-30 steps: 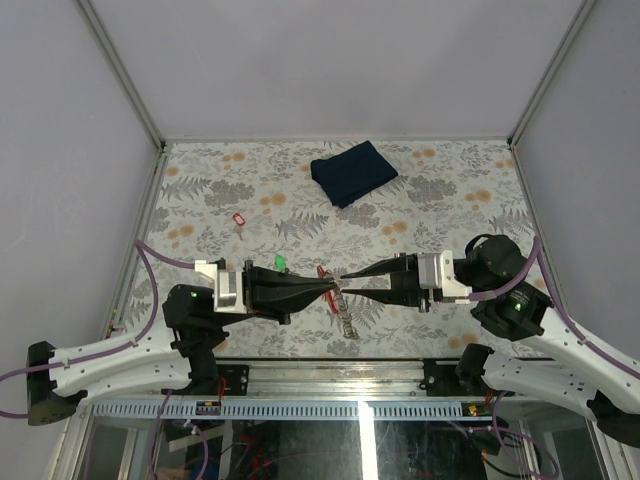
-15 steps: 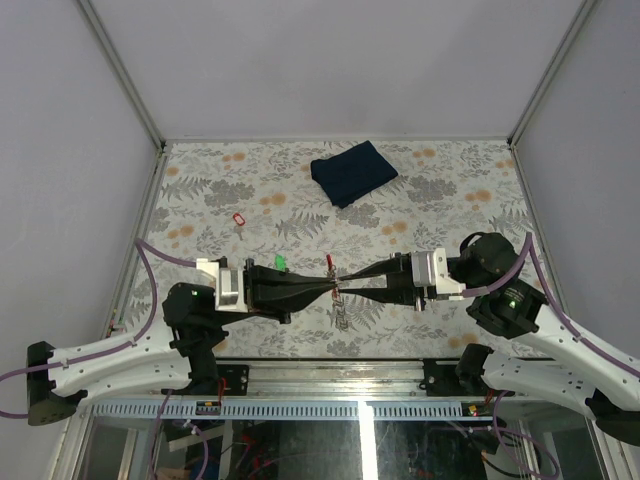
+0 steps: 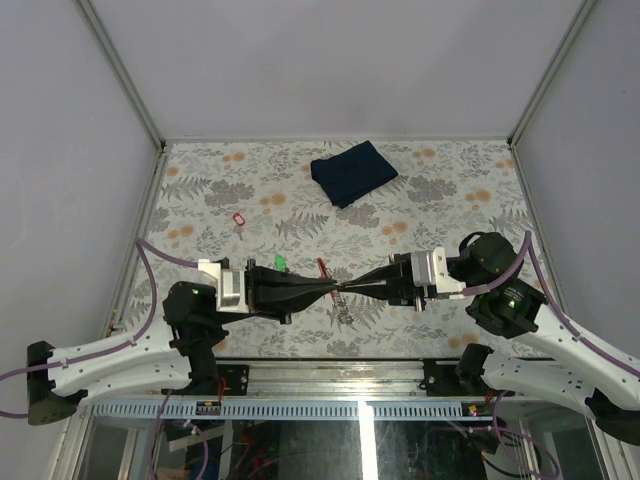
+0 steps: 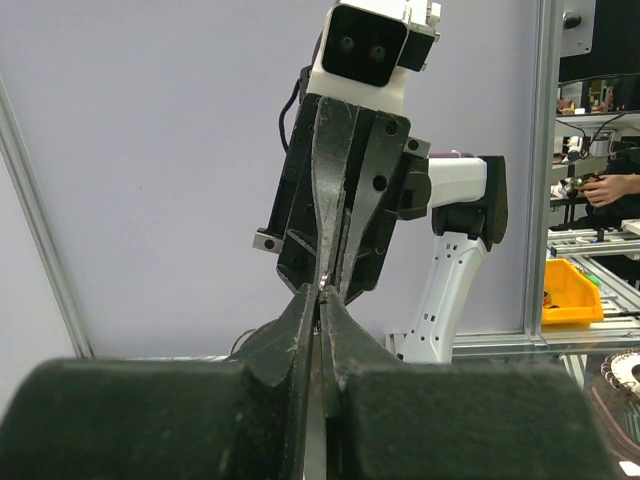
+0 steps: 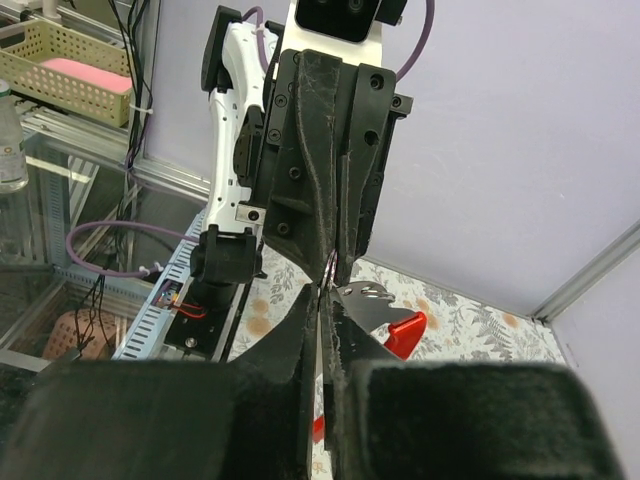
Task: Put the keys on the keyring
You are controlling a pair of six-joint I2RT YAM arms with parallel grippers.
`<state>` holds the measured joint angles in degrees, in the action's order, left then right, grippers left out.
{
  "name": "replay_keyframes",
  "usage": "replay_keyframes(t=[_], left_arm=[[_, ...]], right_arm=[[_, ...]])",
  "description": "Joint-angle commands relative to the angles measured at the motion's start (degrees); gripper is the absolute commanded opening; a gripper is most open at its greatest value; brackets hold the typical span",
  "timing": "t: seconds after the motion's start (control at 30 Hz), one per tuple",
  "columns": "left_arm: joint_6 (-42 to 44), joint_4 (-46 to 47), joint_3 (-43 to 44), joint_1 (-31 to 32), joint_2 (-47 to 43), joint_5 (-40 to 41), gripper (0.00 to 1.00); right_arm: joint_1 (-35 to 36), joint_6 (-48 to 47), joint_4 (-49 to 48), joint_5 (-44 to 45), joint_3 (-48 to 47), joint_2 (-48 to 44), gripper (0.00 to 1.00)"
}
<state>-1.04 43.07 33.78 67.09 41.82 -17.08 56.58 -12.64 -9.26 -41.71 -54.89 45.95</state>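
My left gripper (image 3: 332,289) and right gripper (image 3: 344,289) meet tip to tip above the near middle of the table. Both are shut. The keyring's thin silvery loop (image 5: 330,268) is pinched where the tips meet. Its red tag (image 5: 403,331), on a flat metal piece, sticks out to the far side and also shows in the top view (image 3: 322,268). A short metal chain (image 3: 346,311) lies just below the tips. The green-headed key (image 3: 281,262) lies on the table beside my left gripper. The yellow-orange key is out of view. In the left wrist view the fingers (image 4: 300,330) are closed with only a sliver between them.
A folded dark blue cloth (image 3: 352,171) lies at the far middle of the table. A small red item (image 3: 238,219) lies at the left. Cage posts and walls border the floral tabletop (image 3: 450,190).
My right gripper has closed, its tips still at my left gripper's tips. The red tag has shifted slightly, and the chain has moved with it.
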Motion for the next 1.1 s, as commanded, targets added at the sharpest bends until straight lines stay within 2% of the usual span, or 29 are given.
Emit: replay_keyframes(t=[0.0, 0.13, 0.33, 0.43, 0.57, 0.8, 1.07], left_arm=[[0.7, -0.36, 2.37, 0.07, -0.42, -1.34, 0.0], [2.25, -5.89, 3.95, 0.16, -1.22, -0.63, 0.02], [7.83, -22.24, 9.64, 0.08, -2.95, 1.43, 0.27], [10.76, -29.86, 12.28, 0.16, -3.02, 3.45, 0.3], [13.66, -35.56, 14.63, 0.15, -1.67, 5.16, 0.31], [17.87, -42.36, 18.61, 0.19, 4.5, 6.08, 0.38], [21.1, -43.59, 19.0, 0.23, 6.19, 7.77, 0.41]], right_arm=[[0.38, -0.99, -0.72, 1.05, -2.77, -0.14, 0.0], [0.42, -6.18, 7.24, 3.58, -6.11, -0.29, 0.0], [0.38, -19.24, 31.1, 8.91, -17.21, 3.53, 0.0], [0.39, -23.58, 41.09, 12.24, -21.91, 6.31, 0.0], [0.39, -26.53, 49.52, 16.63, -27.02, 10.11, 0.0], [0.42, -28.05, 54.19, 18.91, -30.24, 13.18, 0.0], [0.64, -28.27, 54.25, 17.82, -29.66, 12.75, 0.0]])
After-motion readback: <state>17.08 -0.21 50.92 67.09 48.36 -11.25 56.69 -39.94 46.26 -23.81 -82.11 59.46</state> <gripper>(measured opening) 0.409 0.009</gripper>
